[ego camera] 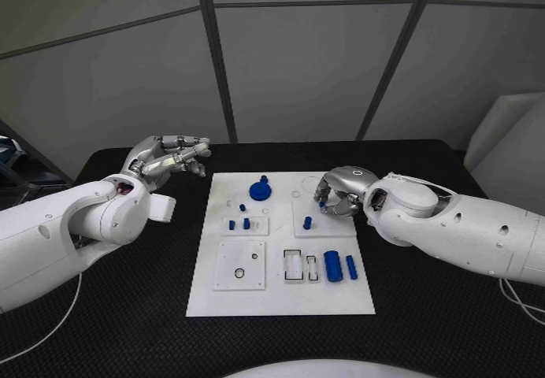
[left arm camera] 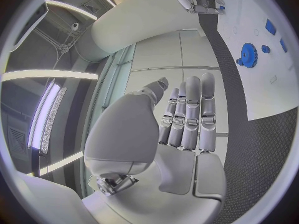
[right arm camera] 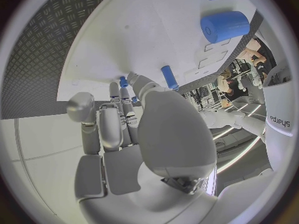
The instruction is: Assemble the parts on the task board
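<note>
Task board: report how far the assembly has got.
Done: blue gear and small pegs look seated on the task board. In hand: right hand closes on a blue part by a standing peg. Left: big cylinder and rod lie loose; left hand holds nothing.

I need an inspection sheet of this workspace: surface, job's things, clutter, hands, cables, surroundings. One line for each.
Surface: black table, textured.
Job's things: white task board at centre; blue gear at its far end; blue cylinder and thin blue rod lying near its right edge; short blue pegs standing in it.
Clutter: nothing seen.
Hands: left hand raised off the board's far left corner, holding nothing; right hand curled over the board; grasp unclear.
Cables: white cable by right arm.
Surroundings: grey panel walls.
</note>
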Motion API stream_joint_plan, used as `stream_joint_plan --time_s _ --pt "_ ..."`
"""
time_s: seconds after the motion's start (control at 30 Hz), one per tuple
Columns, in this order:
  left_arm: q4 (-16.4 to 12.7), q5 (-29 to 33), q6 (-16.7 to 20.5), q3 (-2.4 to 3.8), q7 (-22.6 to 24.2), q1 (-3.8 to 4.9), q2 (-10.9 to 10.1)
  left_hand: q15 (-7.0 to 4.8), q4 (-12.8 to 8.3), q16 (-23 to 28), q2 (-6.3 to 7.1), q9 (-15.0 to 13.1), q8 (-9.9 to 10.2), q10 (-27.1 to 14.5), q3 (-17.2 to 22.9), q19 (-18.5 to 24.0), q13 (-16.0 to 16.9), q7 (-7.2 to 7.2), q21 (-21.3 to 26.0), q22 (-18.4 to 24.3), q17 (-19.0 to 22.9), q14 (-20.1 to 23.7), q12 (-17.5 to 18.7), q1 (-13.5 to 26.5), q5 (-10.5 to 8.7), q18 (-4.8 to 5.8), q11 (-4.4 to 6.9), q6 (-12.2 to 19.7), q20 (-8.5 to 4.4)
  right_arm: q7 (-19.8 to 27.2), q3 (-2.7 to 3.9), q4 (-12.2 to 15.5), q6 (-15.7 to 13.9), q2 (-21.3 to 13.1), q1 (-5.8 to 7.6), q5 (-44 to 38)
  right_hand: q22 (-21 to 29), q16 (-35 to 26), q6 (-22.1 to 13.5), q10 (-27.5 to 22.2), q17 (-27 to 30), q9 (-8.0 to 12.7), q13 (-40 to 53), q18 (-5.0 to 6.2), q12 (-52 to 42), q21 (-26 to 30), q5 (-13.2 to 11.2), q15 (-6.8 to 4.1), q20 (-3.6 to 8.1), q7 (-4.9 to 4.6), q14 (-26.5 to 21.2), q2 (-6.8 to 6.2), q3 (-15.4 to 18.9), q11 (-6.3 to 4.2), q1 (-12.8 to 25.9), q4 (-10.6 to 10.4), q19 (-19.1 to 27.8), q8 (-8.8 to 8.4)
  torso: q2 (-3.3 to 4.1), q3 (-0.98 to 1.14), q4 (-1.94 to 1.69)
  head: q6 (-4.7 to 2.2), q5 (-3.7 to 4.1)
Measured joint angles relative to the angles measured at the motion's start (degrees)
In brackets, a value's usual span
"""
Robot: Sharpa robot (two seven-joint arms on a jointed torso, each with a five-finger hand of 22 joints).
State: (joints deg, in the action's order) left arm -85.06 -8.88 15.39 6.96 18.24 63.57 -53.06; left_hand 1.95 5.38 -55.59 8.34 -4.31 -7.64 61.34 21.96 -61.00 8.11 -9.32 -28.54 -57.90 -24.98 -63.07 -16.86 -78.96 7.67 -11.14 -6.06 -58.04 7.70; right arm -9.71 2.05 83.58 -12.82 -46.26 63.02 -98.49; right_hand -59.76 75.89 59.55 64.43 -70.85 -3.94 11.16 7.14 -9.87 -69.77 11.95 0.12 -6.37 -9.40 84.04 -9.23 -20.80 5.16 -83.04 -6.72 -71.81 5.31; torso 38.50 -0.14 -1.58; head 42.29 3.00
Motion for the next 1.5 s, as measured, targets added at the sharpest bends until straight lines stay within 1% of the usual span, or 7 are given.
stream_joint_plan --time_s 0.3,0.37,0.47,0.9,1.27,1.3,1.5 --pt "-0.2 0.8 0.0 0.00 0.3 0.00 -0.1 0.00 -0.2 0.0 0.01 0.0 0.0 0.0 -0.2 0.0 0.0 -0.21 0.0 0.1 0.1 0.0 0.0 0.0 0.00 0.00 0.00 0.2 0.00 -0.5 0.16 -0.4 1.0 0.4 0.13 -0.7 -1.9 0.3 2.7 3.4 -0.1 -0.4 -0.7 0.00 0.0 -1.6 0.0 0.00 0.45 0.90 0.0 0.83 -2.4 -0.93 -0.8 1.5 -1.0 0.33 -0.04 0.02 -0.01 0.21 -0.02" --pt "-0.2 0.9 -0.1 0.00 0.3 0.00 -0.1 0.00 -0.2 0.0 -0.51 0.0 0.0 0.0 -0.2 -0.1 0.1 -0.49 0.4 0.4 0.1 0.0 -0.4 -0.5 0.05 0.00 0.00 -0.1 0.14 -0.7 0.22 -0.4 1.4 0.5 0.14 -0.8 -2.6 0.3 3.8 4.4 0.3 -0.5 -0.9 -0.02 -0.1 -2.1 0.0 -0.55 0.86 1.22 -0.1 1.00 -2.8 -1.15 -1.0 1.9 -1.4 0.84 -0.05 0.03 -0.01 0.23 -0.02" --pt "-0.2 1.0 -0.1 0.00 0.3 0.00 -0.1 0.00 -0.3 0.2 -0.51 0.0 0.0 -0.1 -0.3 -0.2 0.1 -0.62 0.4 0.4 0.1 0.0 -0.4 -0.5 0.29 0.00 -0.11 -0.2 0.21 -0.9 0.32 -0.4 1.8 0.7 0.15 -1.2 -3.6 0.3 5.0 5.5 0.5 -0.7 -0.9 -0.95 -0.3 -2.8 0.6 -0.65 1.06 1.73 0.0 1.13 -3.4 -1.71 -1.1 2.5 -2.0 1.13 -0.07 0.04 -0.01 0.26 -0.11" --pt "-0.2 1.2 -0.2 0.00 0.3 -0.01 -0.1 0.00 -0.2 0.2 -0.51 0.0 0.0 -0.4 -0.5 -0.4 0.1 -0.62 0.4 0.5 0.2 0.0 -0.4 -0.5 0.29 0.01 0.00 -0.2 -0.01 -3.2 0.24 0.9 1.8 0.7 -0.17 -4.7 -5.7 0.5 7.3 7.0 0.3 -1.0 -0.9 -0.94 0.1 -4.3 -0.3 -1.47 1.77 2.28 0.0 2.03 -5.9 -0.86 -2.0 5.1 -2.7 1.65 -0.11 0.05 -0.02 0.47 -0.13" --pt "-0.1 1.2 -0.2 0.00 0.3 -0.01 -0.1 0.00 -0.5 0.2 -0.51 0.0 0.0 -0.6 -0.8 -0.6 0.1 -0.62 0.8 0.7 0.3 0.0 -0.4 -0.5 0.29 0.01 -0.22 -0.2 0.20 -5.4 0.08 5.0 0.2 -2.1 -0.49 -7.1 -6.3 0.5 7.7 7.3 0.3 -1.2 -0.9 -0.93 0.8 -4.6 0.5 -1.46 1.98 2.30 0.0 2.43 -6.4 -0.55 -1.2 5.6 -3.0 1.62 -0.18 0.03 -0.02 0.30 -0.16" --pt "-0.1 1.2 -0.1 0.00 0.3 -0.01 -0.1 0.00 -0.5 0.2 -0.51 0.0 0.0 -0.6 -0.8 -0.6 0.1 -0.62 0.9 0.7 0.3 0.0 -0.4 -0.5 0.29 0.01 -0.22 -0.2 0.20 -5.5 0.11 5.4 -0.1 -2.4 -0.48 -7.2 -6.3 0.5 7.7 8.3 0.3 -1.3 -0.9 -0.93 0.9 -4.6 0.5 -1.46 1.98 2.30 0.0 2.24 -6.4 -1.38 -0.8 5.6 -3.0 1.62 -0.19 0.02 -0.02 0.25 -0.17" --pt "0.1 1.2 -0.1 0.00 0.3 -0.01 -0.1 0.00 -0.5 0.4 -0.51 0.0 0.0 -0.8 -0.8 -0.6 0.0 -0.83 0.9 0.7 0.3 0.0 -0.4 -0.5 0.29 0.01 -0.43 0.0 0.20 -5.9 0.72 7.9 -1.9 -3.6 -0.44 -7.4 -6.5 0.8 7.8 9.1 0.2 -1.3 -0.9 -0.93 1.1 -4.9 0.5 -1.46 1.98 2.25 0.0 2.08 -6.3 -2.01 -0.5 5.7 -3.0 1.62 -0.20 -0.01 0.00 0.03 -0.18"
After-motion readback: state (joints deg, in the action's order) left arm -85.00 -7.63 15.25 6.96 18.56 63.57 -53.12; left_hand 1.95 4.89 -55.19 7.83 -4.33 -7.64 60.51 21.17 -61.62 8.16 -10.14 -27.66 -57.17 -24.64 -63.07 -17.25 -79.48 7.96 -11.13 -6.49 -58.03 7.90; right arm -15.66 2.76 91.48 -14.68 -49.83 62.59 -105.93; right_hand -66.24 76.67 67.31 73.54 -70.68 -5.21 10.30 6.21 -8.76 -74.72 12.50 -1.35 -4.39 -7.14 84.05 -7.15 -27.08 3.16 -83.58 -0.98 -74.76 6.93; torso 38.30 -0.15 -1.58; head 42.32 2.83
